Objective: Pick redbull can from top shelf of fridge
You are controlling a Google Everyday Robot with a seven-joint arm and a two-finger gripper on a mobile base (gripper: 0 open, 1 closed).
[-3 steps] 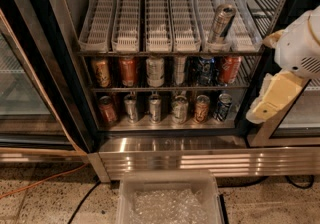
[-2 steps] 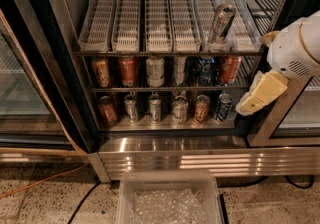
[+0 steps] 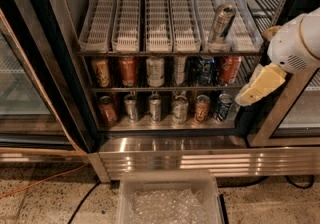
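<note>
The redbull can [image 3: 221, 23], tall, slim and silver with dark patches, stands tilted in the second lane from the right of the top shelf [image 3: 150, 13], a row of whitish ribbed glide lanes in the open fridge [image 3: 165, 153]. It is the only can on that shelf. My gripper [image 3: 252, 90], yellowish on a white arm [image 3: 295, 40], hangs at the fridge's right edge. It is below and to the right of the can, level with the lower can rows, and touches nothing.
Two lower shelves hold rows of short soda cans [image 3: 155, 70] [image 3: 175, 108]. A clear plastic bin [image 3: 167, 200] stands on the floor before the steel base panel. An orange cable [image 3: 35, 185] runs across the floor at left. A glass door [image 3: 25, 83] is at left.
My gripper has moved left and a little up, toward the fridge opening. The cans have not moved.
</note>
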